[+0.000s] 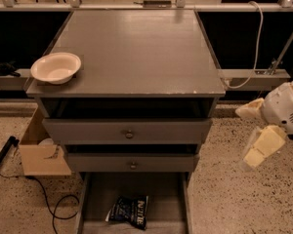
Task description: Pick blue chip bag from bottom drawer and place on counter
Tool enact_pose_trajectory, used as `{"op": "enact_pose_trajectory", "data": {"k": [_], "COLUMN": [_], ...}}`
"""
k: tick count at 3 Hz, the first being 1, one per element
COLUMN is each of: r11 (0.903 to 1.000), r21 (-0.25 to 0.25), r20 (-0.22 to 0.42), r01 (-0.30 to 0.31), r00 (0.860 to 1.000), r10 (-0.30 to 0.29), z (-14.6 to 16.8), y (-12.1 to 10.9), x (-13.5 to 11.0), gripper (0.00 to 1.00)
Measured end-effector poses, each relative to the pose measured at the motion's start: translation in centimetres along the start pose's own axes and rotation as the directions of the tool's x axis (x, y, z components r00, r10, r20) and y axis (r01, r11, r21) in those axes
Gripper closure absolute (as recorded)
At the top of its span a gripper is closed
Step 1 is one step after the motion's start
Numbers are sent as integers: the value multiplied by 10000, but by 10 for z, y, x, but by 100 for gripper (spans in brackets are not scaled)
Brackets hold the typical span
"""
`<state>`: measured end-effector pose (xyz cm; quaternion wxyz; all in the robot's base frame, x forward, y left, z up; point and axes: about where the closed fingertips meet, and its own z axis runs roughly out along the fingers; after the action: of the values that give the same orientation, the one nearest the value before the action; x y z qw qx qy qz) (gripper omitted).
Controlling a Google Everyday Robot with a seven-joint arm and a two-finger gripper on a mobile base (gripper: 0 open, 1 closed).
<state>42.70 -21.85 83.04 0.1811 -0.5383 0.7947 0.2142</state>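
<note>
The blue chip bag [129, 211], dark navy foil with white lettering, lies in the open bottom drawer [95, 199] at the foot of the cabinet. The grey counter [132, 48] is the cabinet's flat top. My gripper [244, 136] hangs to the right of the cabinet, at about the counter's height and well above the bag. Its pale fingers [261, 147] are spread apart and hold nothing.
A white bowl [55, 67] sits on the counter's front left corner. Two knobbed drawers [129, 133] are slightly pulled out above the bottom drawer. A cardboard box [39, 152] and a black cable [53, 206] lie on the speckled floor at left. A rail with a white cable [256, 43] runs behind.
</note>
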Motion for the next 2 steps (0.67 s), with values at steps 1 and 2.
{"op": "enact_pose_trajectory", "data": {"k": [1,2], "r11": [9965,9957], "r21": [-817,-902], "r20": [555,635], "r01": [179,205], "r00": [9984,9979], "r10": [-133,-148], "z": [21,23], "y": [13,14], "x": [-4,-5], "gripper": [0,0]}}
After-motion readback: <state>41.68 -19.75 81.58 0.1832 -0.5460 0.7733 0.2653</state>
